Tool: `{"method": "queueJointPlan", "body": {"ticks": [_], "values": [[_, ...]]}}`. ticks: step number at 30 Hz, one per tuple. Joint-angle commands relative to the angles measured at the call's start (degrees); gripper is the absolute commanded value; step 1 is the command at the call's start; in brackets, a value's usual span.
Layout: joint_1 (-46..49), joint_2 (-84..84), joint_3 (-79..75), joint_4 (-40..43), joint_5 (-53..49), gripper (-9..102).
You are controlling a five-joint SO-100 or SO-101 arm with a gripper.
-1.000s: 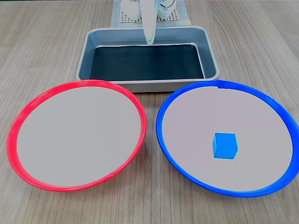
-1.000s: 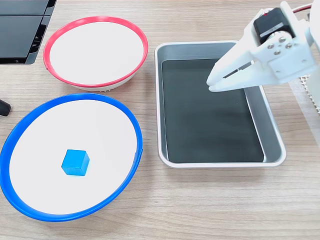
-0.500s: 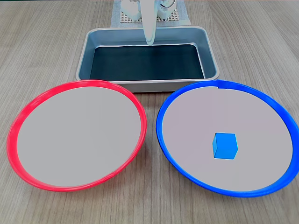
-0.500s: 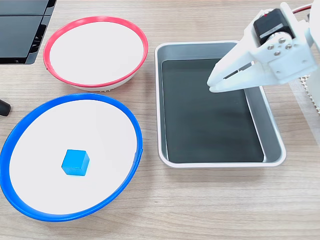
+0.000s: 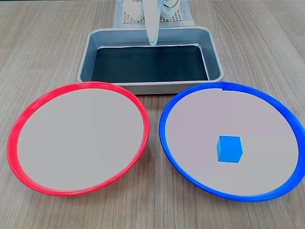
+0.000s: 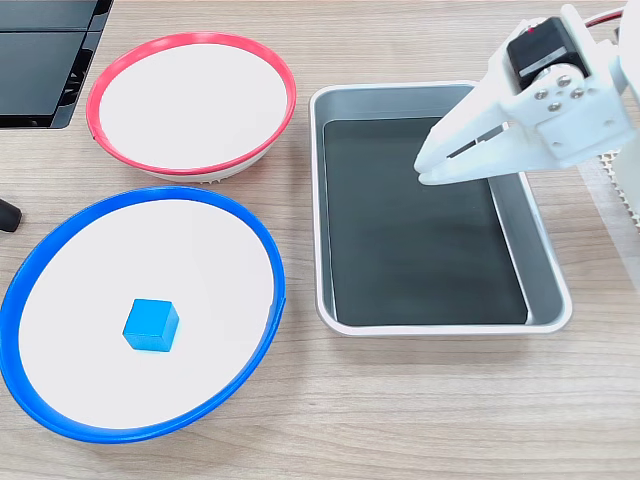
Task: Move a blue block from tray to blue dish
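The blue block (image 5: 229, 149) (image 6: 151, 325) rests inside the blue dish (image 5: 200, 126) (image 6: 150, 240), a little off its centre, upright and alone. The grey tray (image 5: 87, 59) (image 6: 400, 250) holds nothing on its dark base. My white gripper (image 5: 152, 44) (image 6: 421, 171) hangs above the tray's far part in both fixed views, well away from the block. Its fingers are pressed together at the tips with nothing between them.
A red-rimmed dish (image 5: 76, 138) (image 6: 190, 100) with nothing in it sits beside the blue one. A white mesh mat (image 5: 178, 16) lies under the arm's base behind the tray. A black flat device (image 6: 40, 60) occupies one table corner. Bare wood surrounds the dishes.
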Motion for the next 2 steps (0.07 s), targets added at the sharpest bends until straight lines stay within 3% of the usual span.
{"method": "queueJointPlan", "body": {"ticks": [1,2], "values": [[0.4,1.4,0.0,0.1,0.1,0],[0.4,1.4,0.0,0.1,0.1,0]]}}
